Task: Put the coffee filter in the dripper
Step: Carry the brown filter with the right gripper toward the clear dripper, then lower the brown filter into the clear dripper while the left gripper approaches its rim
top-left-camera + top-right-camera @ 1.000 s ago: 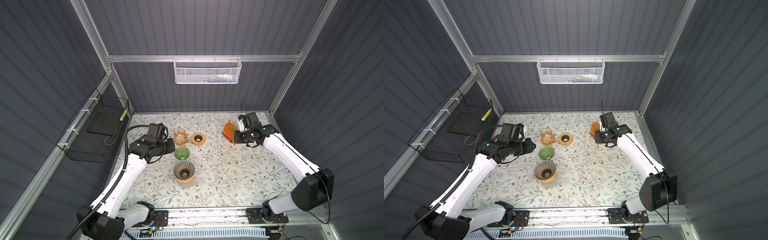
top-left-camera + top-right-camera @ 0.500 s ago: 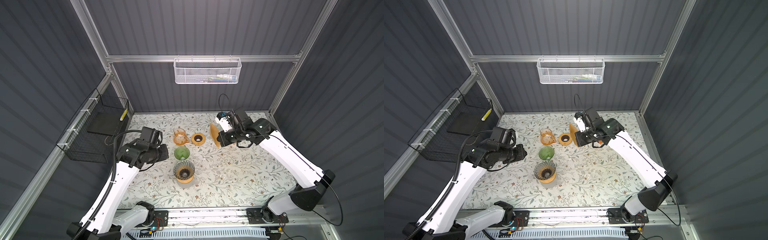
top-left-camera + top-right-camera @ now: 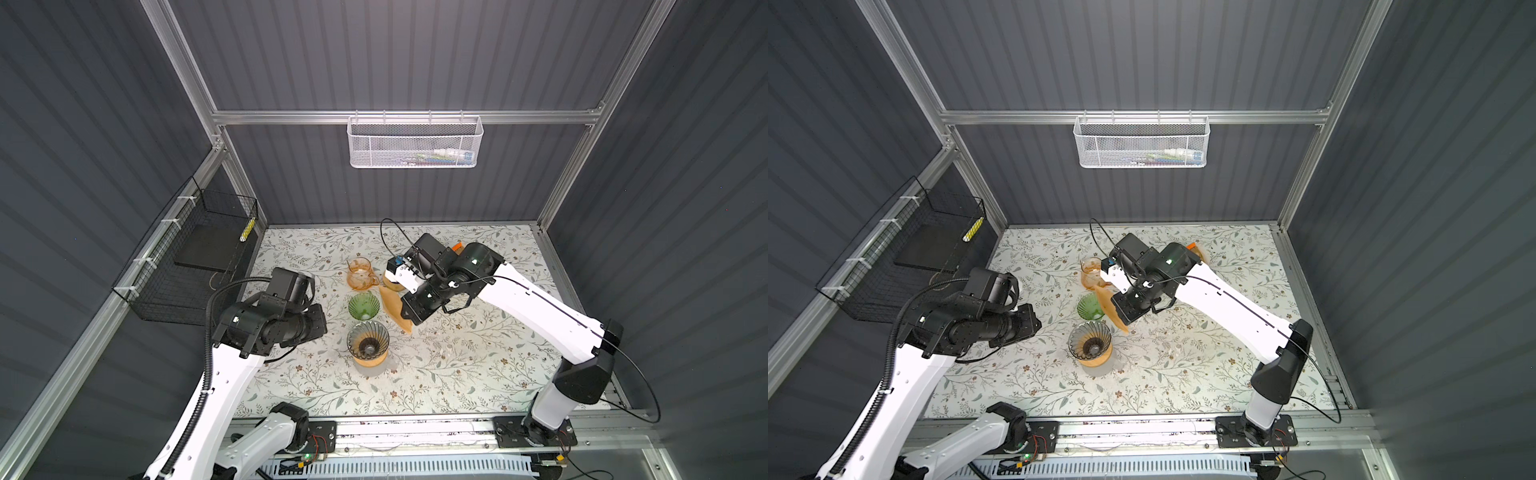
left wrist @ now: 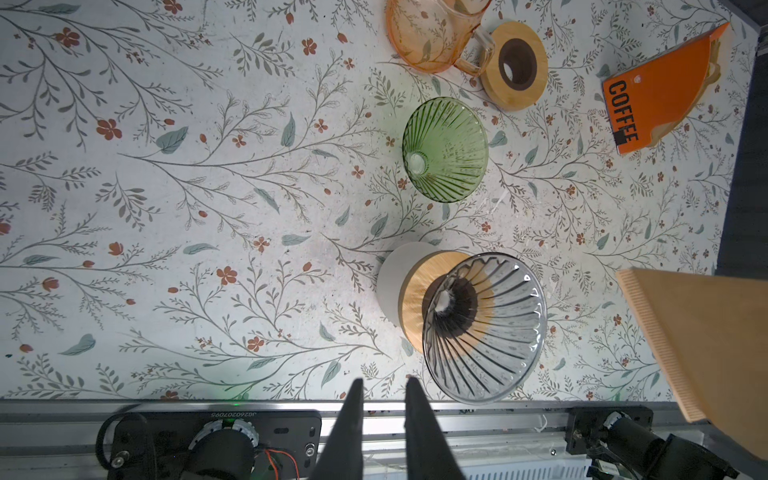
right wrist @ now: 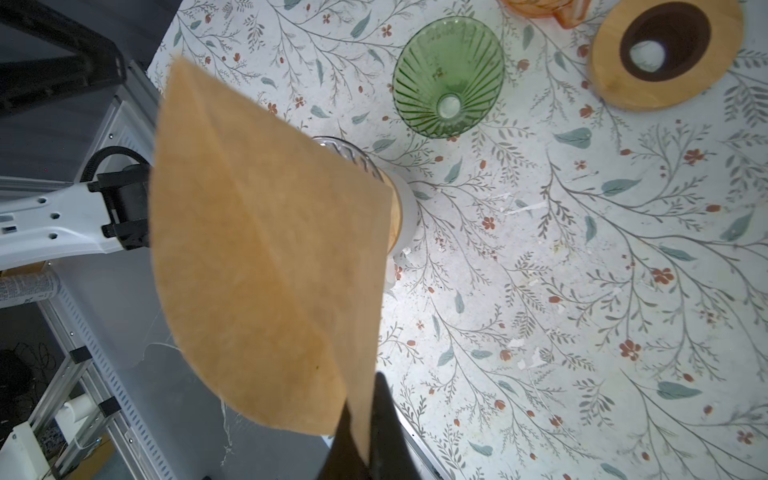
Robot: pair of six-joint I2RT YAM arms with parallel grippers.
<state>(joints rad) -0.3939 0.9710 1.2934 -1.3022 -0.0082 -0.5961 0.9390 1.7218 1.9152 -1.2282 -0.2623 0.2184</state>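
A clear ribbed glass dripper (image 3: 368, 341) (image 3: 1090, 340) (image 4: 484, 328) sits on a wooden ring over a white cup. A green glass dripper (image 3: 364, 306) (image 4: 445, 149) (image 5: 448, 77) stands just behind it. My right gripper (image 3: 409, 318) (image 5: 363, 399) is shut on one edge of a flat brown paper coffee filter (image 3: 395, 309) (image 3: 1115, 307) (image 5: 266, 257). The filter hangs in the air just right of the two drippers and, in the right wrist view, hides most of the clear one. My left gripper (image 4: 384, 384) is narrowly open and empty, to the left of the clear dripper.
An orange glass cup (image 3: 360, 274) and a loose wooden ring (image 4: 515, 66) (image 5: 665, 54) sit behind the green dripper. An orange packet marked COFFEE (image 4: 660, 91) lies at the back right. A black wire basket (image 3: 191, 257) hangs on the left wall, a white mesh basket (image 3: 415, 143) on the back rail.
My right arm has carried the filter from the back right, by the packet, leftward and nearer to beside the drippers. My left arm has drawn back to the left and nearer.
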